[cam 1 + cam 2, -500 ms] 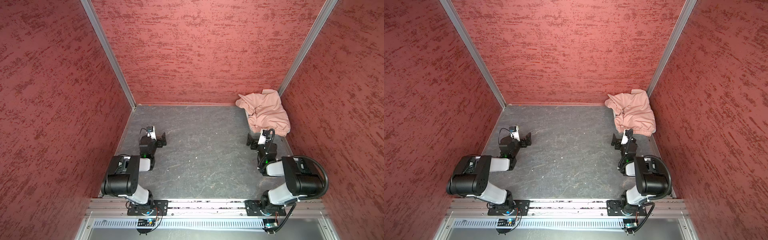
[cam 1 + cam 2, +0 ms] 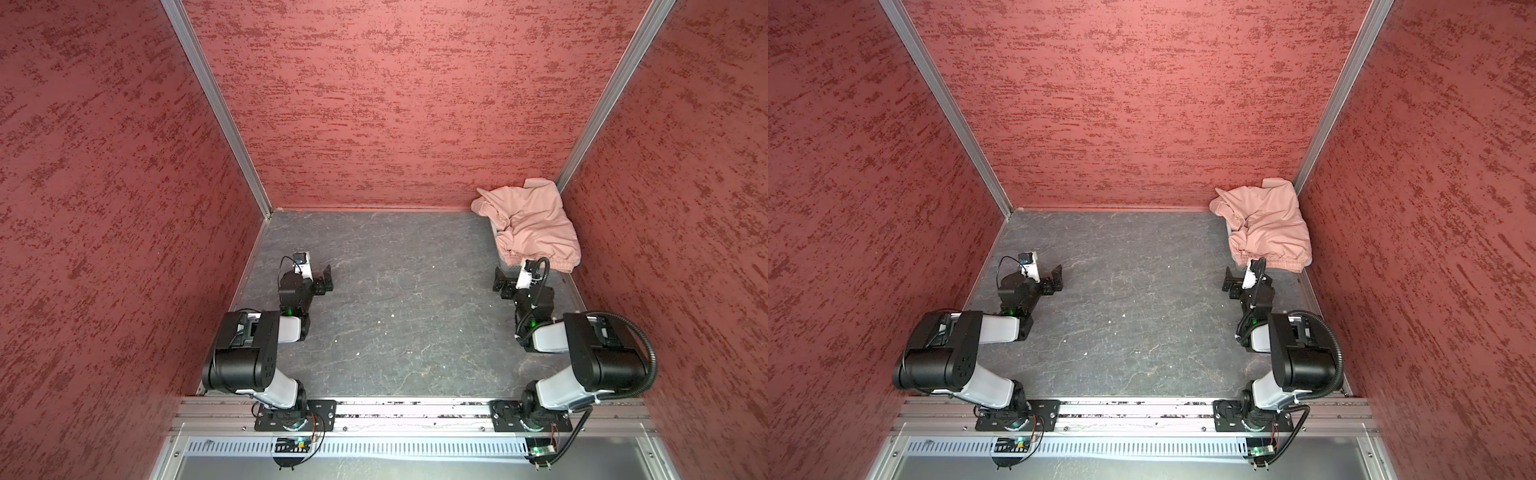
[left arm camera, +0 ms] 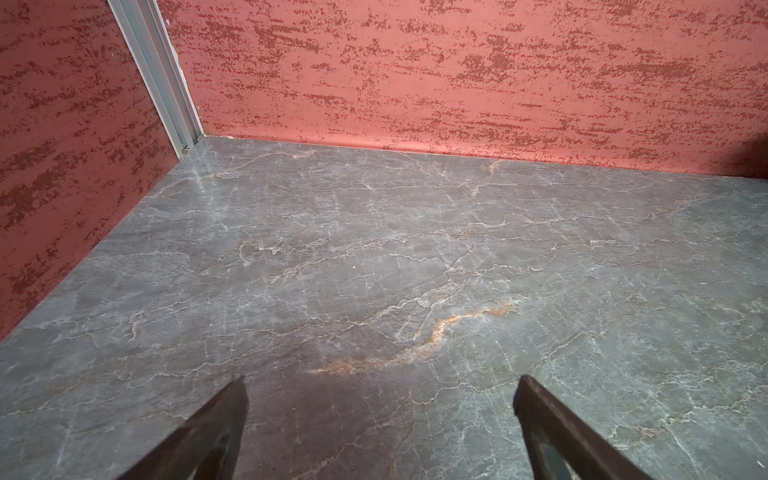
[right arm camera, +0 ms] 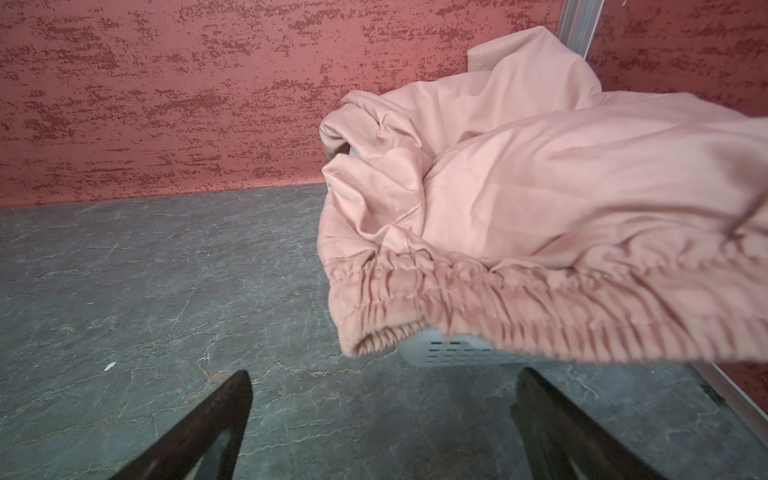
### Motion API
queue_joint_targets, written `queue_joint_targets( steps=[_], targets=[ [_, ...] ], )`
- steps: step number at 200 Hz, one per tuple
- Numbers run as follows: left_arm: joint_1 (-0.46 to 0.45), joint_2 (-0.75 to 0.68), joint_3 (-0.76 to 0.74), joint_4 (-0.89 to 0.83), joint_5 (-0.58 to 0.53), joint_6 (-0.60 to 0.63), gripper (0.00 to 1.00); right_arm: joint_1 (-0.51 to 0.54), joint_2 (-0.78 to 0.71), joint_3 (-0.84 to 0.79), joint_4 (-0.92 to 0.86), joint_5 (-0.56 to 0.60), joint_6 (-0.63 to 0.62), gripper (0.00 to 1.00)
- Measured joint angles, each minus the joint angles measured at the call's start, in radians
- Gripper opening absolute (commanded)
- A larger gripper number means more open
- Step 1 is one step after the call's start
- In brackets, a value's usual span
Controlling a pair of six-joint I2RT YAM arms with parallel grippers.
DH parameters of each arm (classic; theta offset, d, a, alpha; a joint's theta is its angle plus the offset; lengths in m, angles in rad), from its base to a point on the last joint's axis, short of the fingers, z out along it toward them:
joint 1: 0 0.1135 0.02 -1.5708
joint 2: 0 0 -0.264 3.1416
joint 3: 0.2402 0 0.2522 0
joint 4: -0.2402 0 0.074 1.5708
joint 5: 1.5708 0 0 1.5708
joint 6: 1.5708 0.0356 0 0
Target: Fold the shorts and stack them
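Far right corner: pink shorts (image 2: 530, 226) crumpled over white basket (image 4: 453, 351), waistband overhanging near rim. At opposite side edges of counter (image 2: 395, 299), left pincer (image 2: 327, 279) and right pincer (image 2: 500, 284) gape wide, gripping nothing; broad grey surface between them.

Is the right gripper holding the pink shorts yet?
No, the right gripper is open above the table, short of the pink shorts draped over the basket.

Both top views look down from high over the near edge onto the whole table (image 2: 395, 266). The wrist views sit low behind the left gripper (image 3: 379, 380) and right gripper (image 4: 384, 376), facing the back wall (image 3: 457, 75). The pink shorts (image 4: 540, 187), close in the right one, also show in both top views.
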Motion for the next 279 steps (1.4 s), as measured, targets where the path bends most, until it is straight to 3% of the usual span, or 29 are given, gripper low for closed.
queue_joint_targets(
  steps=[190,214,242,260,279],
  targets=[
    [0.000,0.000,0.000,0.000,0.000,0.000,0.99,0.000,-0.003,0.004,-0.011,0.006,0.004,0.99],
    [0.000,-0.036,0.025,-0.089,-0.005,0.000,0.99,0.000,-0.077,0.085,-0.192,0.031,0.016,0.99],
    [-0.024,-0.195,0.122,-0.302,-0.027,-0.011,0.99,0.000,-0.262,0.238,-0.433,0.052,0.050,0.99],
    [-0.044,-0.303,0.200,-0.430,-0.012,-0.059,0.99,0.000,-0.317,0.418,-0.634,0.054,0.072,0.99],
    [-0.065,-0.354,0.292,-0.556,0.015,-0.112,0.99,0.000,-0.275,0.641,-0.834,0.077,0.081,0.99]
  ],
)
